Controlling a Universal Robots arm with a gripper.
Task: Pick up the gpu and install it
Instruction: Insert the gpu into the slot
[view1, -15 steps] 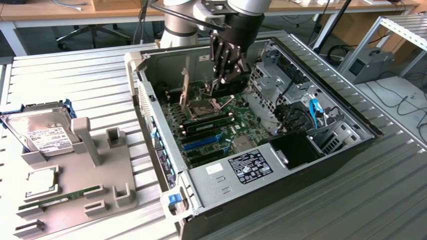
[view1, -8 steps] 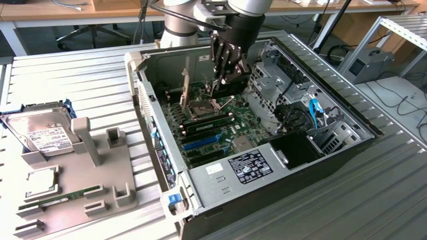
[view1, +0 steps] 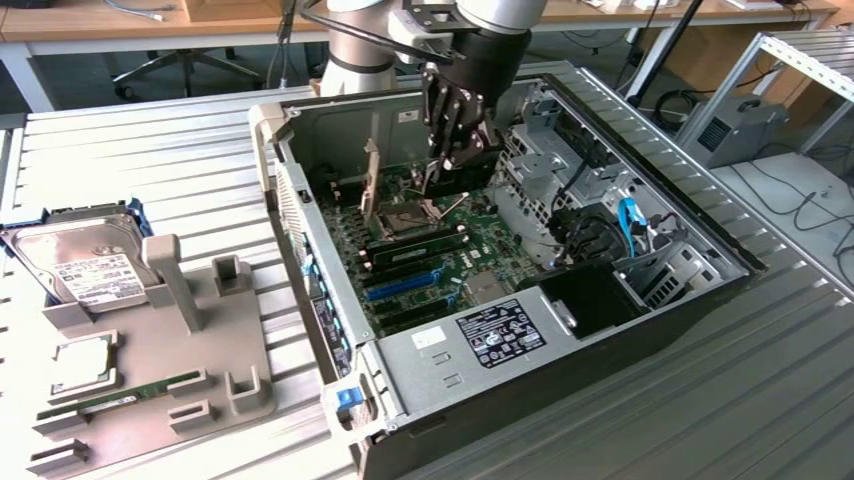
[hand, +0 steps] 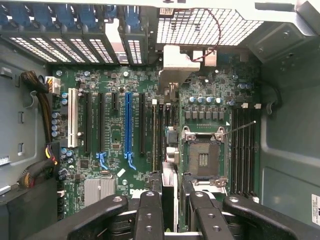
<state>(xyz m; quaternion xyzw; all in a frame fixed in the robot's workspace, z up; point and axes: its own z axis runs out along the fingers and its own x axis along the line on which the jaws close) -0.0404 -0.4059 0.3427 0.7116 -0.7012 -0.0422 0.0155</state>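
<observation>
Inside the computer case (view1: 287, 150), held the gpu (hand: 170, 182) edge-down over the motherboard (hand: 115, 145) slots beside the CPU socket (hand: 202, 160), gripper (hand: 170, 200) clamped narrow across its flat faces. Judged light, stiff, fragile: best pinched by the upper faces, clear of the contact edge and bracket.

gpu (hand: 169, 192) mostly behind pincer (hand: 170, 210)

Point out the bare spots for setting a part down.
Bare table on the exterior view's right of the computer case, and beyond the parts tray. Crowded: inside the case, where the gripper holds the gpu.
</observation>
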